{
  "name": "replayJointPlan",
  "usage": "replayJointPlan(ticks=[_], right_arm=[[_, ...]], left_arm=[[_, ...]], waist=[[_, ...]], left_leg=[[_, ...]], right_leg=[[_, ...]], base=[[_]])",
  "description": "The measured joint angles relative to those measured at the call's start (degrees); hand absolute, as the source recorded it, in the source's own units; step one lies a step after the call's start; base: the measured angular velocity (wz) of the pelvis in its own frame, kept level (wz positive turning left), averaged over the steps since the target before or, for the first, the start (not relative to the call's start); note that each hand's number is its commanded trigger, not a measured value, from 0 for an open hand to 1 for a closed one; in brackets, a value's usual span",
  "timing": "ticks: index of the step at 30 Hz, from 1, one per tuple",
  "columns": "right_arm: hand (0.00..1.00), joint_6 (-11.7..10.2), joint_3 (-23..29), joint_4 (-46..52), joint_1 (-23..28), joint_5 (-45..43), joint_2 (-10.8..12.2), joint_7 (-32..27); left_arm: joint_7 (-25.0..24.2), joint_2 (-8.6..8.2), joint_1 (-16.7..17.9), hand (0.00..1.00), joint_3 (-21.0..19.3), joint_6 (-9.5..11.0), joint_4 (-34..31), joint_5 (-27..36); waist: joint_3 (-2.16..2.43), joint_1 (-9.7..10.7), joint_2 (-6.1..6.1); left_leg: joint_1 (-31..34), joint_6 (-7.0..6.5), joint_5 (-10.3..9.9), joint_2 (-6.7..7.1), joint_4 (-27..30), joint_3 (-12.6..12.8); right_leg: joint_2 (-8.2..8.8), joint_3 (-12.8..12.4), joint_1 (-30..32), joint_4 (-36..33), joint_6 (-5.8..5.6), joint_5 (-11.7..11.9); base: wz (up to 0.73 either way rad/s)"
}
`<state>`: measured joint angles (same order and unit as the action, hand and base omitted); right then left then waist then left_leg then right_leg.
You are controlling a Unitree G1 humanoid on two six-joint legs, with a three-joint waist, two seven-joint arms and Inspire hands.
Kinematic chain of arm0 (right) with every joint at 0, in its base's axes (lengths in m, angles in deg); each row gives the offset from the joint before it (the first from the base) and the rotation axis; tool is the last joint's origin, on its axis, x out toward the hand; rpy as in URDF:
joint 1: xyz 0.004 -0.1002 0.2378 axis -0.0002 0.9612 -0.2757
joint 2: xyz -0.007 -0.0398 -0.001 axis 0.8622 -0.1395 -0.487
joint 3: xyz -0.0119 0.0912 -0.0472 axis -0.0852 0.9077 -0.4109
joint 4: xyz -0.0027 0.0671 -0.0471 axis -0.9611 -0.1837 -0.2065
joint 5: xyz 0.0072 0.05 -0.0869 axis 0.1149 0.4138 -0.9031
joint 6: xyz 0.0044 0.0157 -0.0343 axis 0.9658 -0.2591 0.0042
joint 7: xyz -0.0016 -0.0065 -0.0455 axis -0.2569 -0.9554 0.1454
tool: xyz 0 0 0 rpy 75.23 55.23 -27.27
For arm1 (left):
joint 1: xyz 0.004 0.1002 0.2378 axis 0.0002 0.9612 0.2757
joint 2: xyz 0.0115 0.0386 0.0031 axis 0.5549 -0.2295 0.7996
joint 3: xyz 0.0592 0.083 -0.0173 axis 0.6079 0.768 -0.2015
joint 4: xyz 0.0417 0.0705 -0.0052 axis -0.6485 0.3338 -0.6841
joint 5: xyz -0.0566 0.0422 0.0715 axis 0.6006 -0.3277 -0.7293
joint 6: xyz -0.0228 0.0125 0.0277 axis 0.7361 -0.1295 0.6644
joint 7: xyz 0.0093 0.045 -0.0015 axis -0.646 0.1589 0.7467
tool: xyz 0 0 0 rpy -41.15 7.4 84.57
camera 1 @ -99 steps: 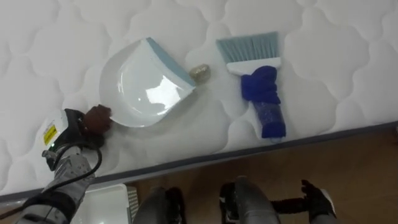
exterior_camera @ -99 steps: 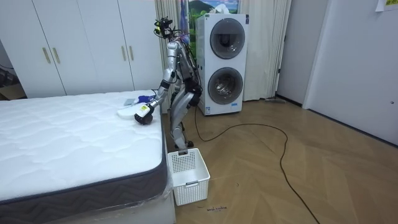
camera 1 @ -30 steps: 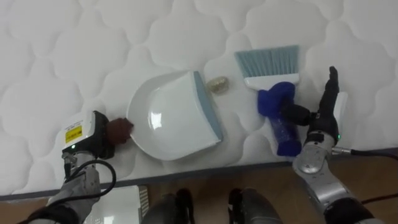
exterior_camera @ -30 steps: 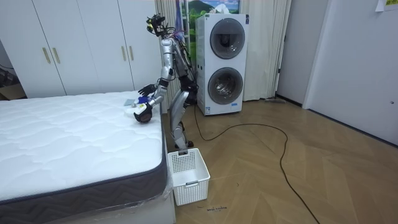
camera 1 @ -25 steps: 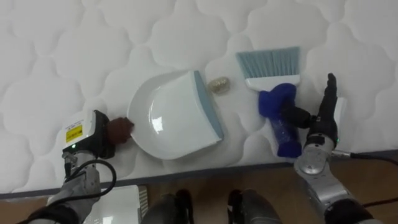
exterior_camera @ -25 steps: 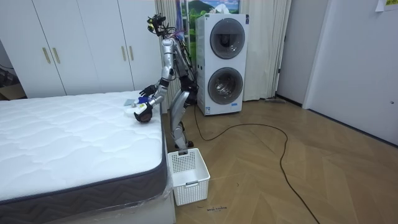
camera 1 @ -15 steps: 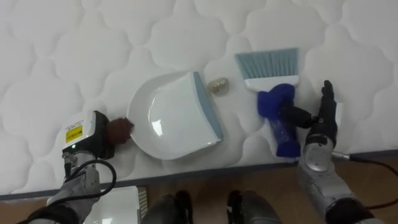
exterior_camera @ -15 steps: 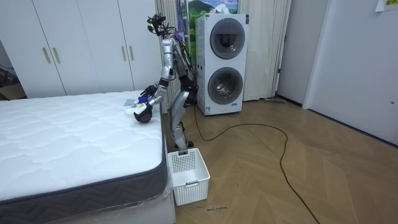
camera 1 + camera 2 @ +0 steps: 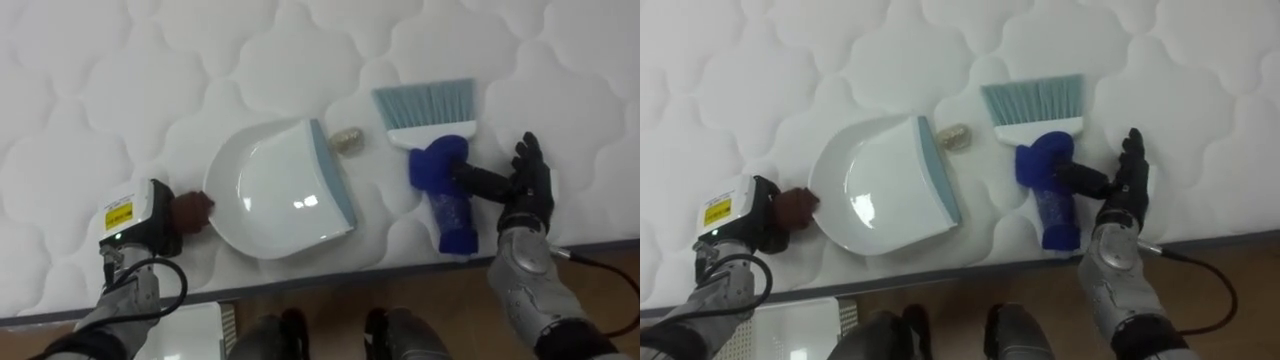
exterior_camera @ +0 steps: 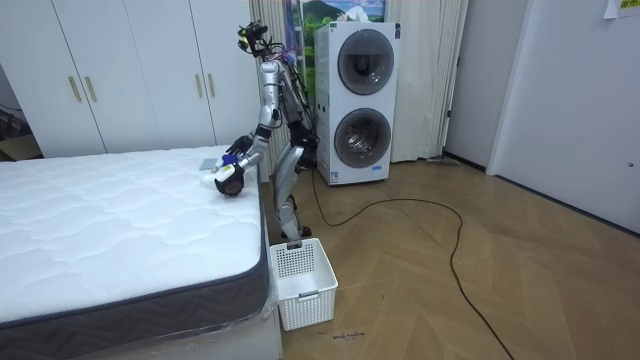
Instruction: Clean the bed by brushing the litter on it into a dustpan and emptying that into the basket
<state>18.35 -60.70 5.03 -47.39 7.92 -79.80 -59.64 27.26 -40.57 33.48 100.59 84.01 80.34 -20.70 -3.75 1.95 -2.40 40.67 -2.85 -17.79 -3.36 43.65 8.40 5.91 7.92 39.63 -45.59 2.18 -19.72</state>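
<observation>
- Bed (image 9: pixel 150 80): white quilted mattress top with a grey band along its near edge. The robot stands upright at this edge, leaning slightly over it.
- Dustpan (image 9: pixel 285 190): white with a grey-blue lip, lying flat close to the near edge. The lip faces the brush, and a brown handle stub points the opposite way.
- Left hand (image 9: pixel 160 228): at the dustpan's handle end, near the bed's near edge. Its fingers are curled round the brown stub and clamped on it.
- Scrap (image 9: pixel 346 139): a small beige crumpled piece on the mattress, just beyond the far end of the dustpan's lip. It lies between the dustpan and the brush bristles.
- Brush (image 9: pixel 432 160): pale blue bristles pointing away from the near edge, blue handle pointing toward it. It lies flat, near the dustpan but apart from it.
- Right hand (image 9: pixel 525 190): resting on the mattress just beside the brush handle. The fingers are straight and spread, the thumb reaches across to the blue handle, and nothing is gripped.
- Basket (image 10: pixel 303 283): white and slatted, on the wooden floor against the bed's side.
- Stacked machines (image 10: pixel 355 105): two front-loaders behind the robot.
- Wardrobe (image 10: pixel 130 75): white doors beyond the bed's far edge.
</observation>
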Motion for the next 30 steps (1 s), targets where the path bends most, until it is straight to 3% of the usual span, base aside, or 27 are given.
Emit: replayJointPlan(ticks=[15, 19, 30], right_arm=[[0.0, 0.14, -0.27, 1.48, 1.35, -0.15, 0.74, 2.27], [0.0, 0.53, -0.68, 2.84, 2.31, -0.34, 1.74, 3.62], [0.0, 0.59, -3.07, 2.83, 3.53, -5.38, 2.63, 4.58]], left_arm=[[-0.28, -0.12, 1.49, 1.0, -0.05, -1.34, 0.02, -1.68], [-0.93, -0.11, 2.24, 1.0, -0.04, -1.86, 0.07, -1.66], [-1.32, -0.13, 3.14, 1.0, -0.27, -2.45, 0.15, -2.53]], waist=[[0.38, 0.64, -0.46], [1.11, 1.12, -0.81], [1.16, 2.18, -0.81]], left_leg=[[-1.92, 0.05, 0.03, -0.05, -0.42, 0.49], [-2.47, 0.25, 0.41, -0.01, -1.59, 0.94], [-3.84, 0.6, 1.02, -0.14, -3.89, 0.91]], right_leg=[[0.0, -0.24, -1.6, 0.05, 0.01, 0.01], [-0.15, -0.6, -1.77, 0.86, 0.07, 0.44], [-0.88, -0.61, -3.28, 3.44, 0.25, 1.02]], base=[[0.0], [-0.05], [0.0]])
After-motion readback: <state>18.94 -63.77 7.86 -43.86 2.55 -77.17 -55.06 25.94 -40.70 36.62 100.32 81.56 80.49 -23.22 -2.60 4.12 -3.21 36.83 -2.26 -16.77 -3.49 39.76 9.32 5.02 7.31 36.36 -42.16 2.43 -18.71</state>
